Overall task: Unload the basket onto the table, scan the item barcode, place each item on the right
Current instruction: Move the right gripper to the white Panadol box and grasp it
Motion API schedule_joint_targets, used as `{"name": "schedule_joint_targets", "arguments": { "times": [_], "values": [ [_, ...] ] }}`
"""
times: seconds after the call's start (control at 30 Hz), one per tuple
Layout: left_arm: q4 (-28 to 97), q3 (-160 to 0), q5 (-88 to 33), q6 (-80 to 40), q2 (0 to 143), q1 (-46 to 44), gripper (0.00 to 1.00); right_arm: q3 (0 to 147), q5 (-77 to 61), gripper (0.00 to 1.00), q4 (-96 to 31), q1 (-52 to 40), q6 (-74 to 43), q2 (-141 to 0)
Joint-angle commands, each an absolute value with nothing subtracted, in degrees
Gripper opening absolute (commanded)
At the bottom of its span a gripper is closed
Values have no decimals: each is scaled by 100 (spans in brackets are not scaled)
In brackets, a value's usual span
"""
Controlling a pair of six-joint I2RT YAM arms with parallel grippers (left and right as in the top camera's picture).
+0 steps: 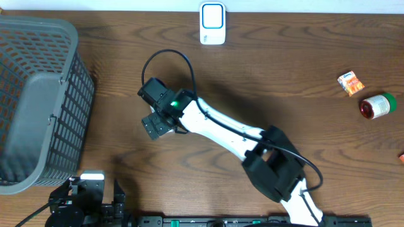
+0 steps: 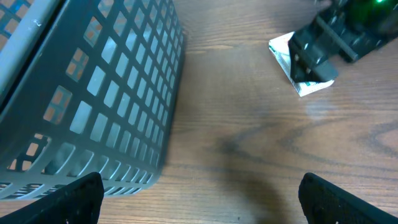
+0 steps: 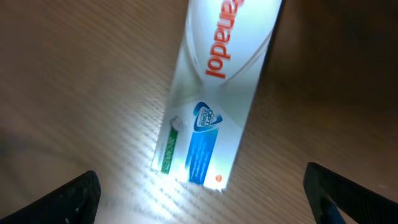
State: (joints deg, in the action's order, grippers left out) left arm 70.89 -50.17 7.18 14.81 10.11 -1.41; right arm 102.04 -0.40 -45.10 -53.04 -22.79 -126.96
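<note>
- Two sets of fingers stand wide and empty; the left fingers [image 2: 68,202] idle nearest, beside the basket [image 2: 93,93].
- Midway across the worktop [image 1: 303,57], the right arm [image 1: 221,129] stretches forward-left, with the right fingers [image 3: 62,199] poised above the flat-lying Panadol box [image 3: 217,93]: the pick-up step.
- Next: descend, close on it, carry it to the far scanner [image 1: 213,23].

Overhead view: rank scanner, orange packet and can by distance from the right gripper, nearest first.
From the right gripper, mid-table:
1. Scanner, top edge, near centre.
2. Orange packet, far right.
3. Can, far right, just beyond the packet.
</note>
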Motion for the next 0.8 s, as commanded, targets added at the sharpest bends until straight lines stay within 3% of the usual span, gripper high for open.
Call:
{"name": "schedule_joint_targets", "arguments": {
  "times": [0.0,0.3,0.33,0.57,0.6,0.77],
  "values": [
    [7094,-5046,683,1470,991,-169,99,10226,309,99,-4418,-5411,-2961,-12945],
    [7096,-5046,683,1470,991,-169,99,10226,425,99,-4213,-5487,-3382,-13561],
    [7094,-5046,685,1470,991,-169,99,10226,425,96,-4215,-5485,-3382,-13640],
    [7094,-5046,683,1470,991,-169,99,10226,683,39,-4683,-5468,-3267,-13670],
    [7094,-5046,685,1470,991,-169,99,10226,692,35,-4882,-5468,-3203,-13666],
    [7096,-5046,685,1470,991,-169,99,10226,1579,38,-6080,-5441,-2342,-13653]
  ]
}}
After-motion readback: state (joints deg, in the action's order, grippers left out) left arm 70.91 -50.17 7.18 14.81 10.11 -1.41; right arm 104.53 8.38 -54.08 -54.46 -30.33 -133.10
